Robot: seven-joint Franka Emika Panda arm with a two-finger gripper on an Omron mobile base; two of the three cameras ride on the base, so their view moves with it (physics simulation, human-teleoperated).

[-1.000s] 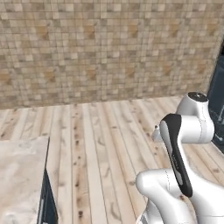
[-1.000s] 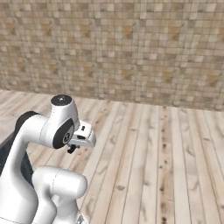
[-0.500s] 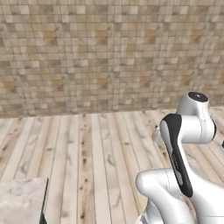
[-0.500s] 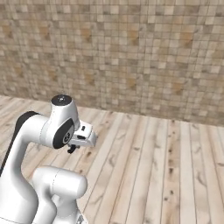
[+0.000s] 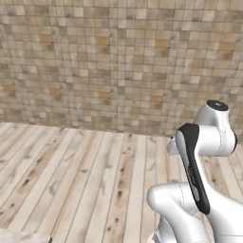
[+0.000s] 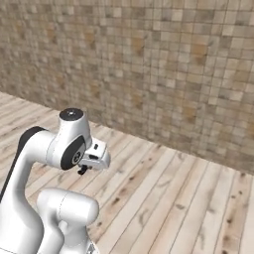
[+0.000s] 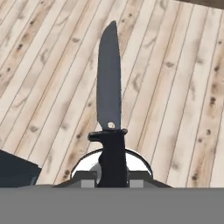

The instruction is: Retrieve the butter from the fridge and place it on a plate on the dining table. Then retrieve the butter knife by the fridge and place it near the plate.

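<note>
Claw [image 7: 112, 181]: pinching the butter knife [image 7: 109, 100] by its handle.
Knife: blade points straight out from the claw, above the wooden floor [image 7: 175, 87].

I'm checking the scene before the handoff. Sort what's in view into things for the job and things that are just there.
For the job:
- butter knife, handle clamped in the gripper, blade pointing away over the floor

Just there:
- wooden plank floor
- tiled wall
</note>
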